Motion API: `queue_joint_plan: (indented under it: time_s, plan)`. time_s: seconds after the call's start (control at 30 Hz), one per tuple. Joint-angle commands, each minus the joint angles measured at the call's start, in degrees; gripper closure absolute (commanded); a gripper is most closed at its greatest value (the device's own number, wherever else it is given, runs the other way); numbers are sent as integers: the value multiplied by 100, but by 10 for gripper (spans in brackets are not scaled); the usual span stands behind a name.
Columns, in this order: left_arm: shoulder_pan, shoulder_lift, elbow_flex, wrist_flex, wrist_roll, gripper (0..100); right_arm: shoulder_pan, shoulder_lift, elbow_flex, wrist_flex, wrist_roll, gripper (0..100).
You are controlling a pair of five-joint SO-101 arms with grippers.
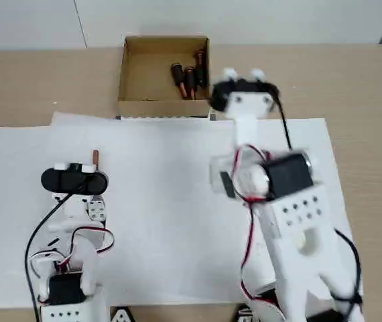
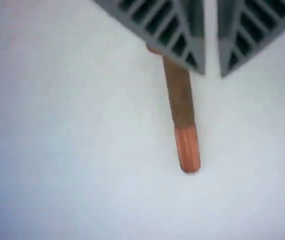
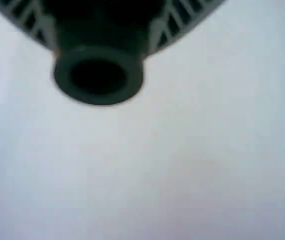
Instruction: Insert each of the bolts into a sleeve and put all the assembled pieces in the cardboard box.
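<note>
Closest to the lens, the right pincer (image 3: 102,22) is clamped around a black cylindrical sleeve (image 3: 98,75) whose hollow mouth faces outward. The high view places that pincer over the white paper, in front of the open brown cardboard box (image 1: 132,74). A few dark sleeves with copper bolts in them (image 1: 187,79) lie in the box's right half. Well apart from the box, the left pincer (image 2: 210,45) is nearly closed above a slim copper-coloured bolt (image 2: 182,120) on the white paper sheet (image 1: 164,221), which covers the pale wooden tabletop (image 1: 30,80).
</note>
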Motion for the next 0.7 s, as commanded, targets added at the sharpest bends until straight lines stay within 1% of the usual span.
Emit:
queue_joint_plan:
  time_s: [0.0,0.07,0.13,0.33,0.47,0.6,0.67]
  plan:
    - [0,141,-866,466,-70,994,330,-743,949,-259,-62,996]
    - [0,563,-1297,686,-62,994,391,-1147,1398,-409,-62,996]
    - [-9,1204,-1754,712,-35,994,391,-1543,1758,-549,-44,996]
    - [0,3727,-3495,703,440,994,400,-2281,2541,-716,-53,996]
    - [0,5125,-4497,756,440,994,400,-2571,2637,-673,-53,996]
    - [0,6145,-5262,1046,440,993,409,-2809,2646,-664,-53,996]
    - [0,6637,-5525,1169,440,993,541,-2897,2655,-664,-53,996]
